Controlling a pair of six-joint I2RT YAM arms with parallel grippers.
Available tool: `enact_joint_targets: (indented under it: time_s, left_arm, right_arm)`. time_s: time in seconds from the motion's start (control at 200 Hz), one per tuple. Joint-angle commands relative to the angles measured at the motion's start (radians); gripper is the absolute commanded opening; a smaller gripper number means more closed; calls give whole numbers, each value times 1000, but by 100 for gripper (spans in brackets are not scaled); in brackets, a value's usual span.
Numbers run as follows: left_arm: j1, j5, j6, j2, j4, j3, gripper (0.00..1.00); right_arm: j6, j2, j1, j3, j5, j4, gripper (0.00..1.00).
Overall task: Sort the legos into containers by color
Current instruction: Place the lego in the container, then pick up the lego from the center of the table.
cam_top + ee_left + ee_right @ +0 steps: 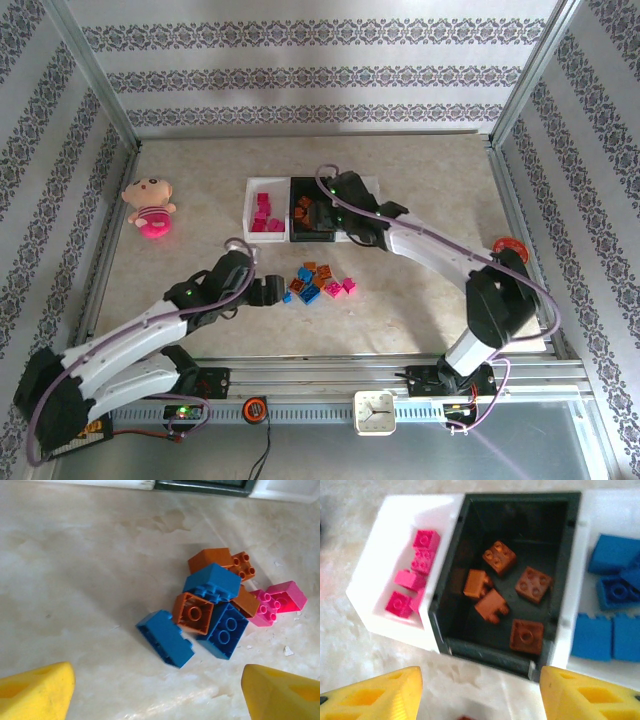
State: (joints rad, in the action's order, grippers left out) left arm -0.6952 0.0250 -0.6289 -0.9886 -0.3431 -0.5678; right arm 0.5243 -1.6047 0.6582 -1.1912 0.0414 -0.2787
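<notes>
A loose pile of legos (318, 282) in blue, orange-brown and pink lies on the table in front of the containers. My left gripper (272, 292) is open just left of the pile. In its wrist view the yellow fingertips (35, 692) stand wide apart, with nothing between them, short of a blue brick (165, 637). My right gripper (335, 207) hovers open and empty over the black bin (447, 605), which holds several orange-brown bricks (499, 557). The left white bin (375, 570) holds pink bricks (422, 555). The right white bin (575, 605) holds blue bricks (612, 590).
A pink plush doll (150, 205) sits at the left of the table. A round red tin (510, 247) is at the right edge behind the right arm. A small clock (375, 412) and a round orange-rimmed item (255, 410) lie on the near rail.
</notes>
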Motion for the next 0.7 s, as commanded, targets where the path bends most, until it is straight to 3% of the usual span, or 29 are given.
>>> enact_joint_targets:
  time_s: [0.0, 0.18, 0.3, 0.695]
  left_arm:
    - [-34, 40, 101, -134, 78, -105, 85]
    - [-114, -36, 193, -397, 40, -279, 78]
    - [-121, -88, 226, -509, 20, -346, 72]
    - [-121, -120, 266, -659, 28, -420, 59]
  right_arm:
    - [42, 80, -17, 118, 19, 25, 64]
    - [75, 215, -70, 273, 10, 37, 64]
    - [80, 281, -92, 335, 6, 34, 65]
    - [85, 357, -121, 383, 0, 33, 65]
